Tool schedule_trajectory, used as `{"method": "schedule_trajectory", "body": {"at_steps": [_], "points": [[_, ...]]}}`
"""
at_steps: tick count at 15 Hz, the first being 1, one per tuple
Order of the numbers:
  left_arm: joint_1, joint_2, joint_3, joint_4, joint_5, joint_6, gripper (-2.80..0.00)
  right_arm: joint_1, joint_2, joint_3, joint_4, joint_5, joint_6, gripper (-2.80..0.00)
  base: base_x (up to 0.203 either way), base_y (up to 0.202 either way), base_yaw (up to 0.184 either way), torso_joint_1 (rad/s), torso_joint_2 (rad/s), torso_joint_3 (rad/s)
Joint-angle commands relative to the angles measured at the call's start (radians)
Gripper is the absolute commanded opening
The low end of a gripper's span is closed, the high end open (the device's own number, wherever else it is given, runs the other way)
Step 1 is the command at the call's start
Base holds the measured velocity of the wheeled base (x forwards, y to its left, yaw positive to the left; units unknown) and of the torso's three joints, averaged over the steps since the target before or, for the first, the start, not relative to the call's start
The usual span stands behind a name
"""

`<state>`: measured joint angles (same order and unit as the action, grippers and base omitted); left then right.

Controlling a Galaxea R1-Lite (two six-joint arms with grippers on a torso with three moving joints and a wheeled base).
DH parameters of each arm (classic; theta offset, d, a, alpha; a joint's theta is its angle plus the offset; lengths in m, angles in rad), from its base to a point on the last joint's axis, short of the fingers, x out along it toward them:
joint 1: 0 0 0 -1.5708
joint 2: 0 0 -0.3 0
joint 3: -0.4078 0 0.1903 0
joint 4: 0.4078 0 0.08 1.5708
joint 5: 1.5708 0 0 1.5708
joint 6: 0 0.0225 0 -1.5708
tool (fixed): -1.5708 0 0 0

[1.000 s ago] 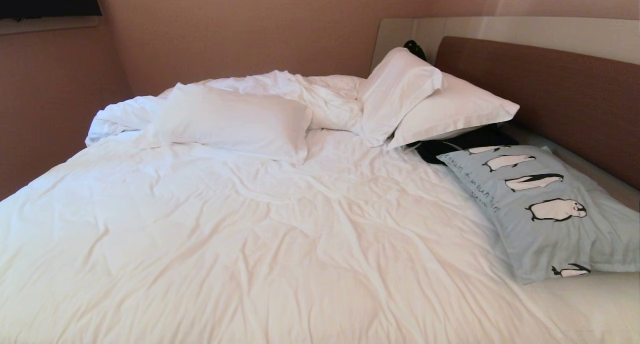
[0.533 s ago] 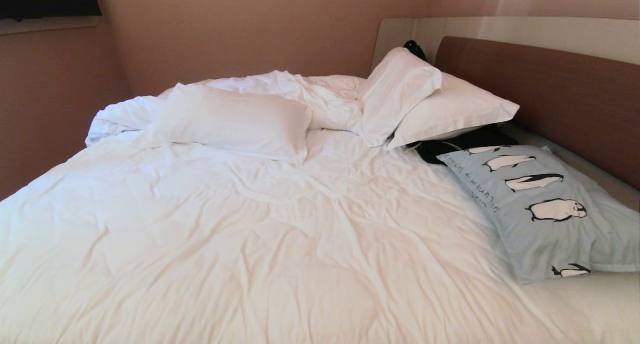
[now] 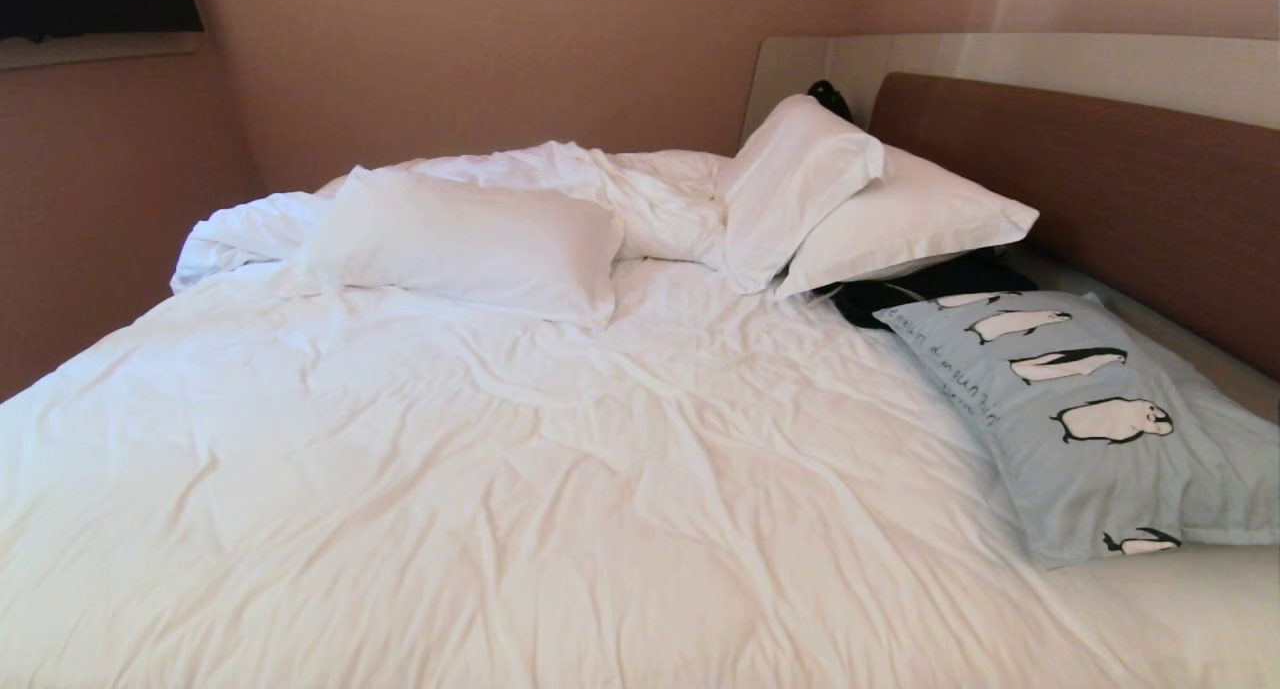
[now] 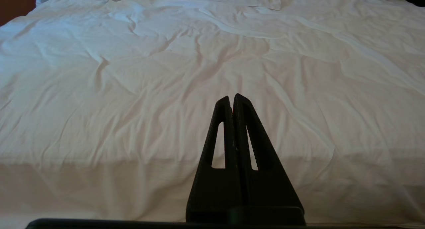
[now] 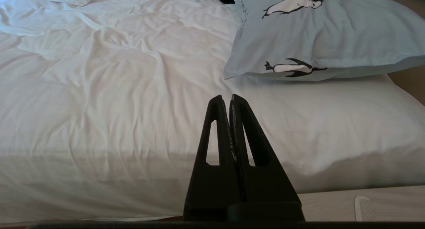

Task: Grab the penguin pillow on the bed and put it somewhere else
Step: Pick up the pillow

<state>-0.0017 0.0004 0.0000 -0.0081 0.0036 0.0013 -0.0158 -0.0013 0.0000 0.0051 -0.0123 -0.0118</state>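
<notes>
Both hands closed, empty: right hand [image 5: 229,99] low at bed [image 3: 500,469] edge, facing penguin pillow [image 3: 1090,419] propped by headboard; left hand [image 4: 232,101] parked. Pickup not begun.

Bare tan walls [image 3: 500,59], warm light

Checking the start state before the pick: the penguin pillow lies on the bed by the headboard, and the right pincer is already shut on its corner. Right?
Not quite. The penguin pillow does lie on the bed by the headboard, but the right pincer is shut on nothing, short of the pillow's corner, as the right wrist view shows.
</notes>
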Motion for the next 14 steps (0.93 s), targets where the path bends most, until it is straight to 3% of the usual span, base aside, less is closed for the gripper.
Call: {"method": "schedule_trajectory", "body": {"at_steps": [1,14], "points": [[0.0,0.0,0.0,0.0,-0.001,0.0,-2.8,0.0,0.0,0.001,-0.001,0.0,0.003,-2.8,0.0,0.0,0.0,0.0,0.0,0.0],[0.0,0.0,0.0,-0.001,-0.001,0.0,-2.8,-0.001,0.0,0.002,-0.001,0.0,0.003,-2.8,0.0,0.0,0.0,0.0,0.0,0.0]]}}
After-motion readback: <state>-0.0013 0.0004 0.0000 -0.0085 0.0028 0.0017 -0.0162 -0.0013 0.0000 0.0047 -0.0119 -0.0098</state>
